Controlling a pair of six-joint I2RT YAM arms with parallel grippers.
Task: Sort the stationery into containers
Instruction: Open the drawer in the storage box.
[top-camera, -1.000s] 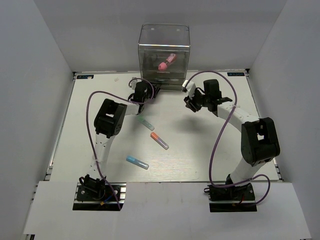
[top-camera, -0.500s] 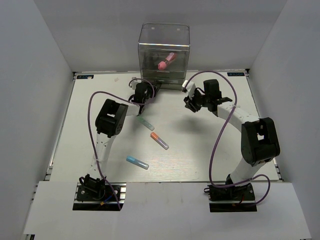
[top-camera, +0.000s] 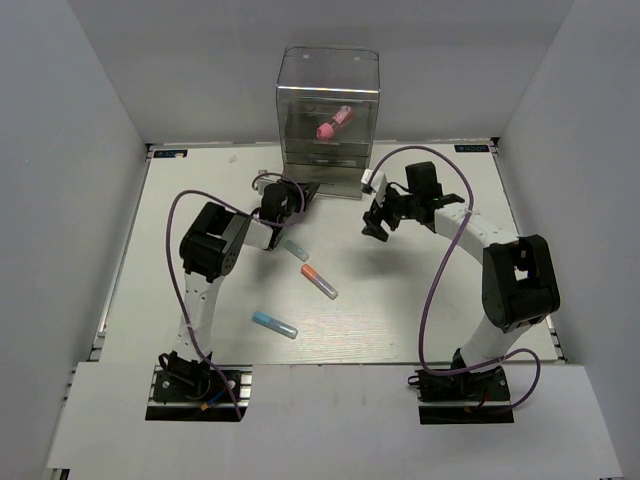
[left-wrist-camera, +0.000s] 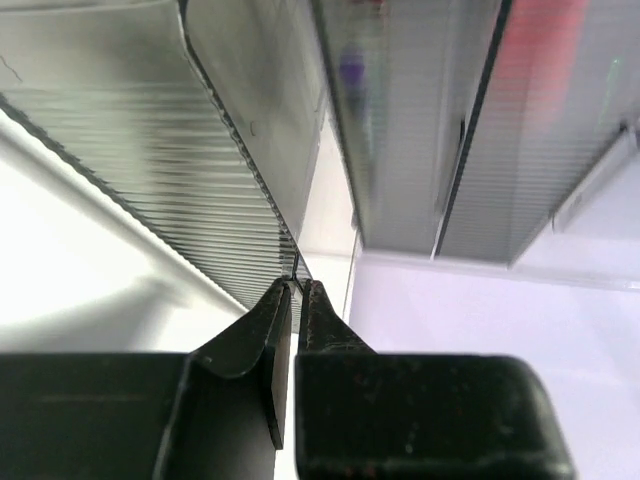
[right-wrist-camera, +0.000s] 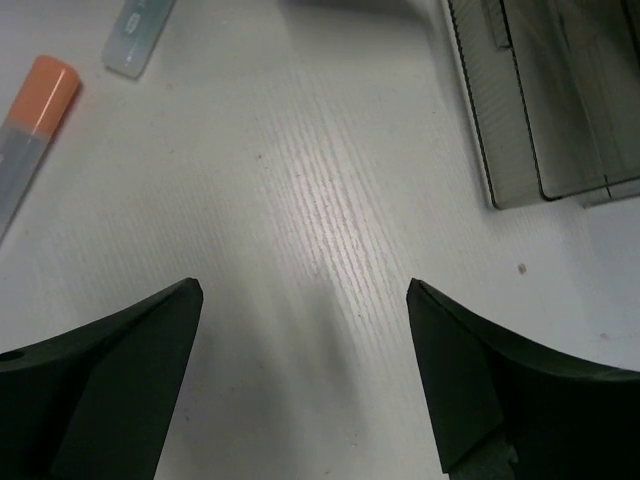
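The left gripper (left-wrist-camera: 297, 290) pinches the ribbed drawer (left-wrist-camera: 170, 170) by its lip, at the foot of the clear box (top-camera: 328, 100): opening it seems in hand. The right gripper (right-wrist-camera: 303, 287), jaws apart nearby, likely next needs the orange-capped marker (right-wrist-camera: 35, 130)

The left gripper (left-wrist-camera: 297, 290) has drawn back from the clear box (top-camera: 328, 75), its jaws pinched on the thin edge of a drawer (top-camera: 306, 188) that now juts out at the box's foot. The left elbow has swung lower. The right gripper (right-wrist-camera: 305, 290) has backed off over the counter (top-camera: 400, 300), and its jaws have spread wide.
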